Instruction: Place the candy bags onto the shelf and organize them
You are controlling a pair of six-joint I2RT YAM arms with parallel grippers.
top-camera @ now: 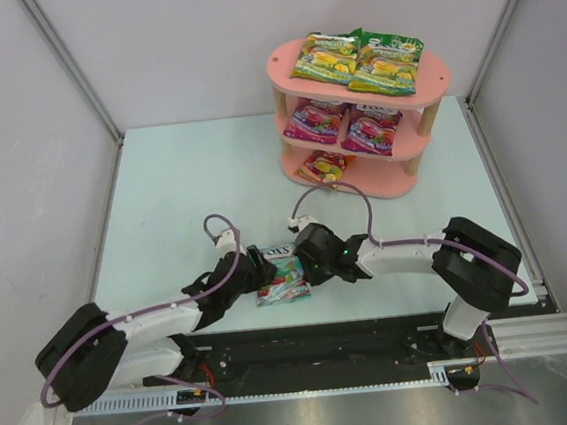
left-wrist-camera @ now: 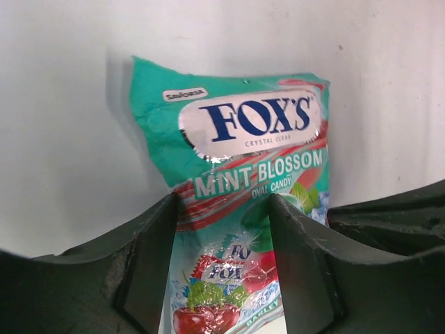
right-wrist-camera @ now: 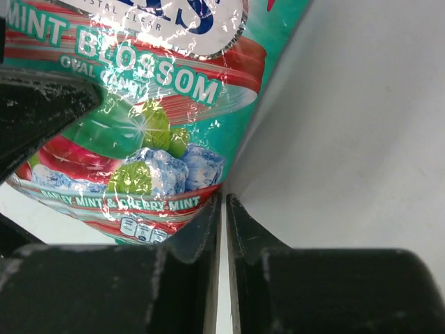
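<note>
A teal candy bag sits low over the table's near middle, between my two grippers. My left gripper has a finger on each side of the bag's lower half, and the film fills the gap between them. My right gripper is shut to a thin slit at the bag's bottom edge; nothing shows in the slit. The pink shelf stands at the back right. It holds two green bags on top, two purple ones in the middle and an orange one at the bottom.
White enclosure walls with metal posts ring the pale table. A black rail runs along the near edge between the arm bases. Purple cables loop above both wrists. The left gripper's dark finger crosses the right wrist view.
</note>
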